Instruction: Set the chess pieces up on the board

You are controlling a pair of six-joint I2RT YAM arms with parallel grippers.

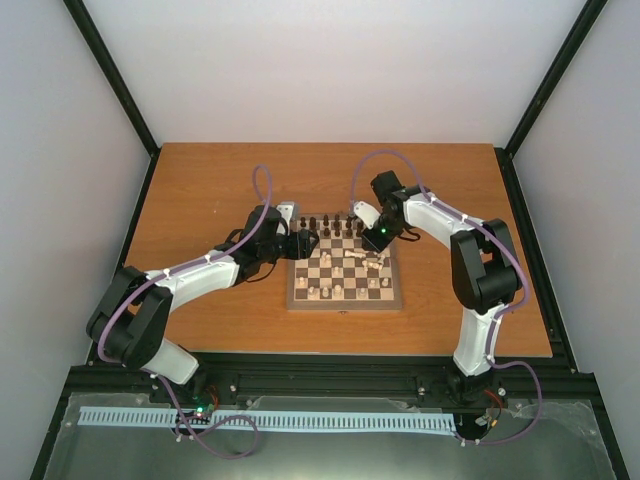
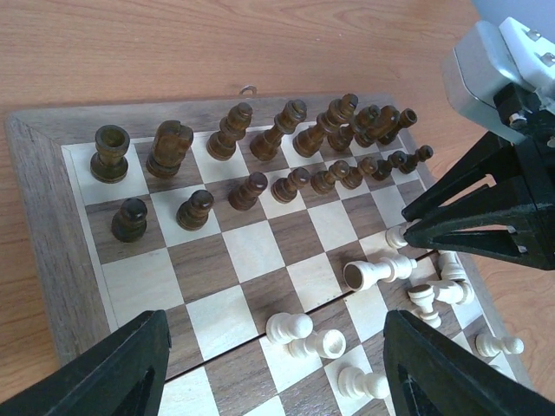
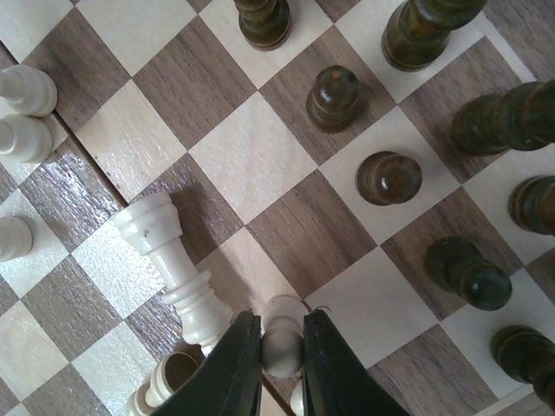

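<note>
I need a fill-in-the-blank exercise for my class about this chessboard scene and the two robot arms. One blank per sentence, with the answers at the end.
1. The right pincer grips one cream ___.
2. The left pincer holds nothing and its jaws stand ___.
3. The dark pieces stand upright in ___ rows along the far side of the board.
4. The tall cream piece near the right pincer lies on its ___.

Missing words: pawn; open; two; side.
</note>
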